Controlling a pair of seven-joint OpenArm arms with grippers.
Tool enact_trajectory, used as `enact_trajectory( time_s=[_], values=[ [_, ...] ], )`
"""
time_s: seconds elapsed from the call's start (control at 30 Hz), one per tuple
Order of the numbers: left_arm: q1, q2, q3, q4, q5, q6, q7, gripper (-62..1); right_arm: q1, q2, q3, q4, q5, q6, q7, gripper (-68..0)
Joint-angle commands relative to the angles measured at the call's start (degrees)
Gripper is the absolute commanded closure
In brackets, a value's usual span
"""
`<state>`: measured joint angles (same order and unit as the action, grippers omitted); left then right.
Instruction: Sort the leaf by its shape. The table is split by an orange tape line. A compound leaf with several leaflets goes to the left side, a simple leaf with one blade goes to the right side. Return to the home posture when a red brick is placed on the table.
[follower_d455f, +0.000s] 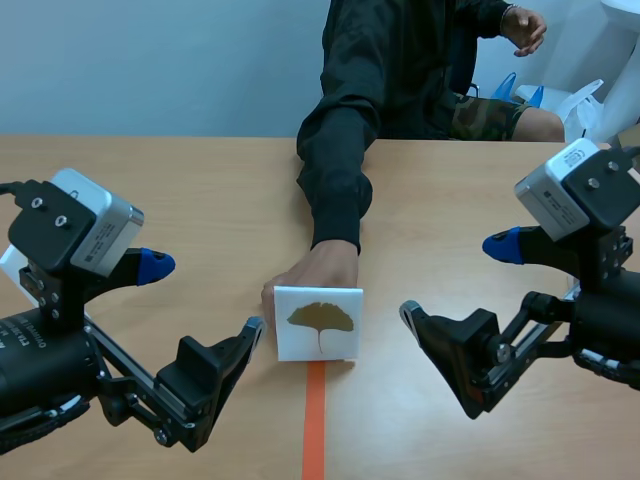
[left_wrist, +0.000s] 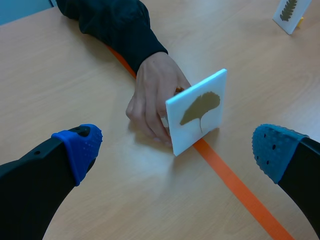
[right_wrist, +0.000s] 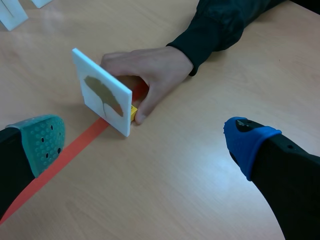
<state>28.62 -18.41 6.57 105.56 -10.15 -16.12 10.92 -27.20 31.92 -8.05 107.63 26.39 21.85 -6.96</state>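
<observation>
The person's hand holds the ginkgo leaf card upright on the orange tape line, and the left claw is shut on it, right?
No: the left claw is open, apart from the ginkgo leaf card, as the left wrist view shows. The person's hand does hold it upright on the orange tape line.

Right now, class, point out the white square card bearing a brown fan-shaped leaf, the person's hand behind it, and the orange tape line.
white square card (follower_d455f: 320, 318): scene view, its leaf print.
person's hand (follower_d455f: 320, 268): scene view, back of hand.
orange tape line (follower_d455f: 314, 420): scene view, mid-strip.
</observation>
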Motion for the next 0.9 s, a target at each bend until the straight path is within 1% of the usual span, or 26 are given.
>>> enact_trajectory(
  time_s=[0.0,0.3,0.47,0.63,0.77,0.87],
  values=[
    [0.2,0.1,-0.3,0.5,-0.7,0.1,-0.7,-62.3,0.7,0.4,0.1,0.1,0.6,0.0,0.2,-67.9],
    [0.2,0.1,-0.3,0.4,-0.7,0.1,-0.7,-62.3,0.7,0.4,0.1,0.1,0.6,0.0,0.2,-67.9],
    [-0.1,0.1,-0.3,-1.1,-0.7,-0.3,-0.6,-62.3,0.7,0.4,0.1,0.1,0.6,0.0,0.2,-67.9],
    [-1.8,0.1,0.0,-5.0,-0.7,-3.6,-0.8,-62.3,0.7,0.4,0.1,0.1,0.6,0.0,0.2,-67.9],
    [-4.8,0.2,0.9,-9.6,-0.7,-4.7,-1.2,-62.3,0.7,0.4,0.1,0.1,0.6,0.0,0.2,-67.9],
    [-7.8,0.1,2.4,-13.8,-0.7,-4.9,-2.7,-62.3,0.7,0.4,0.1,0.1,0.6,0.0,0.2,-67.9]
  ],
)
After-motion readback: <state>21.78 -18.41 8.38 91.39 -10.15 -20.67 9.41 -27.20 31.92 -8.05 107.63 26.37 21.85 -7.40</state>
